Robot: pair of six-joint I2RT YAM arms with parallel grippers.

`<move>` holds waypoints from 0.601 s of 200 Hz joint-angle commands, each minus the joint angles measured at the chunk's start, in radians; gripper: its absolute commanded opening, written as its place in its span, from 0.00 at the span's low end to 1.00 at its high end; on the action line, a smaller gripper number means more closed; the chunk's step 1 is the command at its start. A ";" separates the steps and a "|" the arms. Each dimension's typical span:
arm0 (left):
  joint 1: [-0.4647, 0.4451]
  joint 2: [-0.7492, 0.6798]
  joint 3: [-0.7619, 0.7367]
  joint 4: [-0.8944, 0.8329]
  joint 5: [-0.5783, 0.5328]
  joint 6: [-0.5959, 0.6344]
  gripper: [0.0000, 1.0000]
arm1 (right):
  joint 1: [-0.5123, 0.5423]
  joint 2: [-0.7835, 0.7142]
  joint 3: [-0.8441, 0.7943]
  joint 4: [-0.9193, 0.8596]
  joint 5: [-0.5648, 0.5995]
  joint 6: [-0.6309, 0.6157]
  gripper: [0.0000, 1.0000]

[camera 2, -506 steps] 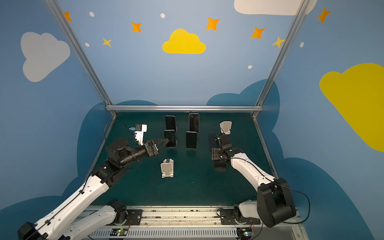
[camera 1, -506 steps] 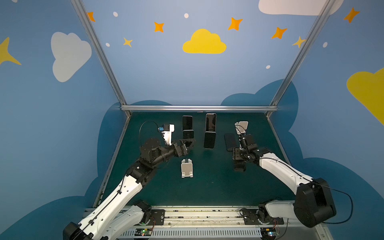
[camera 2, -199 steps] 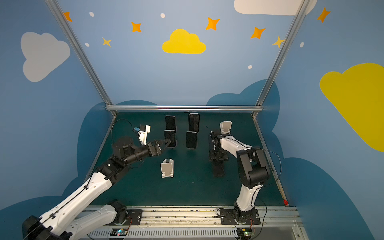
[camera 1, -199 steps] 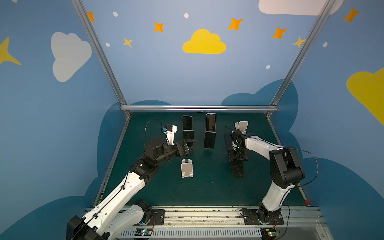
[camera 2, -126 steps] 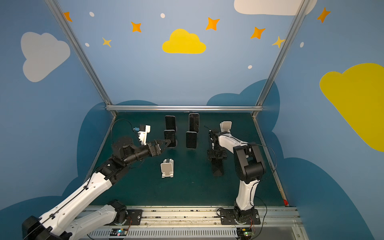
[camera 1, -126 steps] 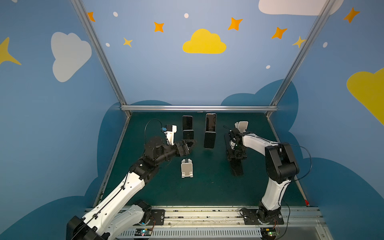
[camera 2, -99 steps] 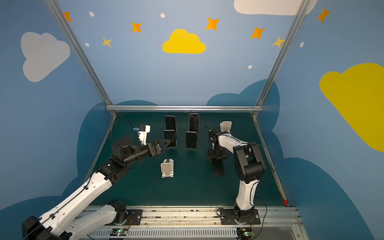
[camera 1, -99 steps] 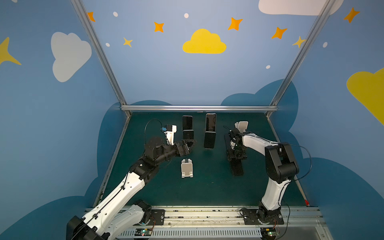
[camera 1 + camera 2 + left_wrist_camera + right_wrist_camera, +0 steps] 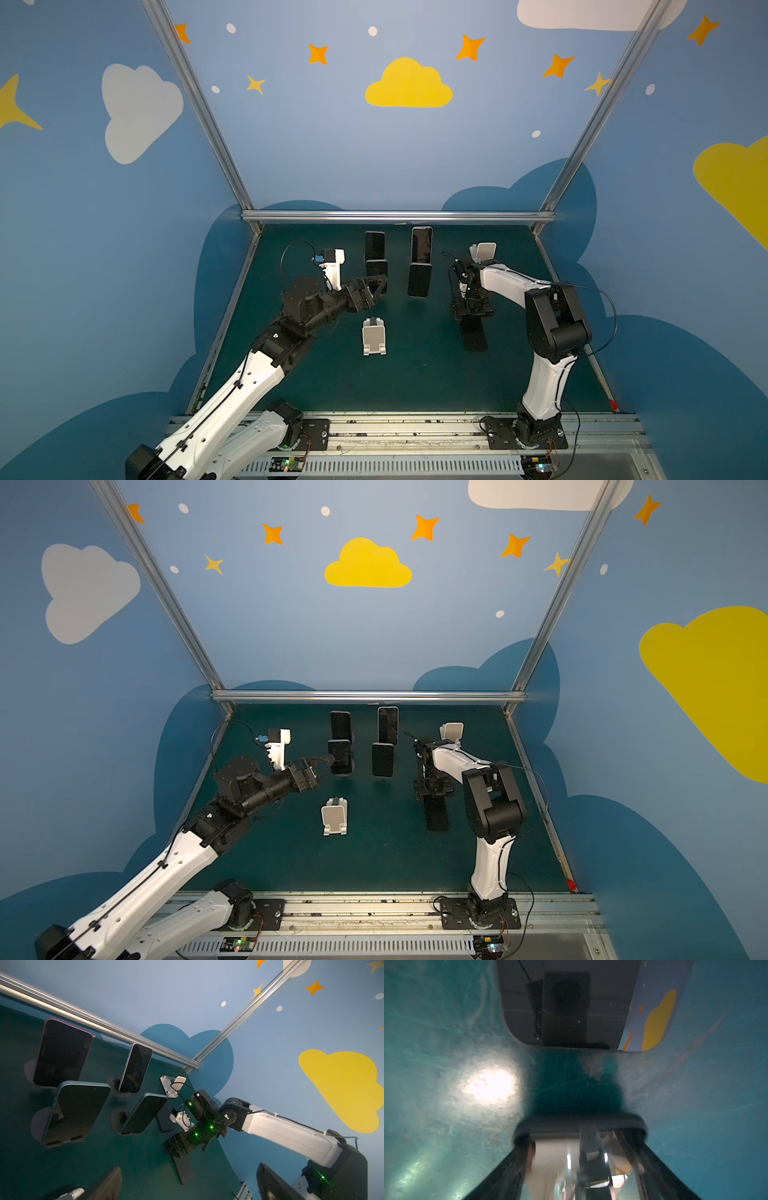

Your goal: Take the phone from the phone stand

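One phone [image 9: 474,338] flat beneath right tool [image 9: 471,318], its grip unclear; left tool [image 9: 380,286] spread.

- Your left arm [image 9: 257,374] was stretched low toward the middle with its wrist about level. Your left gripper [image 9: 328,766] pointed sideways, jaws spread wide.
- Your right arm [image 9: 552,320] was folded at the elbow, forearm angled back. Your right gripper [image 9: 471,311] pointed straight down, jaws apart, its grip unclear through blur.

From high on the near side, both top views face the far wall, sharing the whole table [image 9: 415,386]. The left wrist view faces right across it; the right wrist view looks closely down.
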 commanded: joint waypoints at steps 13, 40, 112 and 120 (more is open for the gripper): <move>-0.002 0.004 0.005 0.005 0.000 0.018 1.00 | -0.007 0.006 -0.007 0.005 -0.028 0.004 0.80; -0.002 0.003 0.005 0.004 0.000 0.018 1.00 | 0.001 -0.023 -0.021 0.018 0.013 0.020 0.82; -0.003 -0.001 0.006 0.000 -0.010 0.022 1.00 | 0.022 -0.217 -0.014 0.004 0.075 0.087 0.86; -0.003 -0.001 0.006 -0.004 -0.015 0.022 1.00 | 0.031 -0.253 -0.013 0.002 0.092 0.106 0.87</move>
